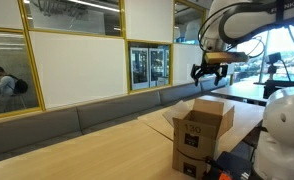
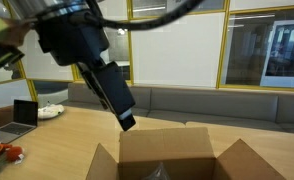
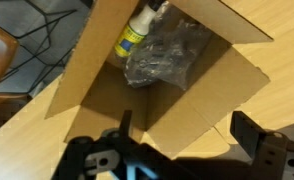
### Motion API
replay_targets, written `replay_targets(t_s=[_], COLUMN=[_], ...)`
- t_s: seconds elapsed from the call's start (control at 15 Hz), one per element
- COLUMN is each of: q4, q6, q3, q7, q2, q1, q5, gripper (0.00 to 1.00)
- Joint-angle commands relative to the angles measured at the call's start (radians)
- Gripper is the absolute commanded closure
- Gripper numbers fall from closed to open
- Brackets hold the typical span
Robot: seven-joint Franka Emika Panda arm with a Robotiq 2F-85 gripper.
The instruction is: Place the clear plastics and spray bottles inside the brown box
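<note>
1. Brown box (image 1: 202,125) stands on the wooden worktop (image 1: 117,145) in an exterior view, its top open and its flaps splayed outward. The gripper (image 1: 209,72) hangs above it, clear of the cardboard. Its jaws point down and are parted, with nothing between them. The white robot base (image 1: 285,130) sits just beside the box.

2. In an exterior view from closer in, the dark arm (image 2: 82,45) slants down toward the box (image 2: 167,155). The gripper (image 2: 127,122) is over the rim and not touching it. From here I cannot tell how wide the jaws stand. Something clear and glossy shows low inside the box. A laptop (image 2: 25,113) sits far off along the worktop.

3. The wrist view looks down into the box (image 3: 87,70). A spray bottle (image 3: 137,30) with a yellow label rests against a side wall, touching the crumpled clear plastic (image 3: 167,58) next to it. Both are inside the box. The gripper (image 3: 184,130) has its jaws spread wide and empty. Its fingers (image 3: 102,160) are above the box floor and touch neither item.
</note>
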Motion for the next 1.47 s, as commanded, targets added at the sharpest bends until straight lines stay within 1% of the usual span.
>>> replay_targets(t_s=[0.0,0.13,0.27,0.4,0.47,0.53,0.67,0.73,0.93,1.4], q4=[0.0,0.0,0.0,0.0,0.0,-0.001,-0.006,-0.009,-0.011,-0.011], q6=[0.155,0.215,0.233,0.191,0.154,0.124,0.064,0.106,0.074,0.069], q3=[-0.132,-0.209,-0.274,-0.315,-0.308,-0.295,-0.258,-0.27,-0.254,-0.251], q7=[-0.009,-0.032,-0.063,-0.105,-0.109,-0.104,-0.064,-0.103,-0.103,-0.103], q2=[0.042,0.047,0.04,0.028,0.038,0.046,0.062,0.054,0.054,0.058], q1=[0.152,0.244,0.341,0.433,0.455,0.464,0.449,0.393,0.392,0.392], q5=[-0.01,-0.026,-0.038,-0.048,-0.067,-0.09,-0.133,-0.091,-0.104,-0.107], gripper=[0.0,0.0,0.0,0.0,0.0,0.0,0.0,0.0,0.0,0.0])
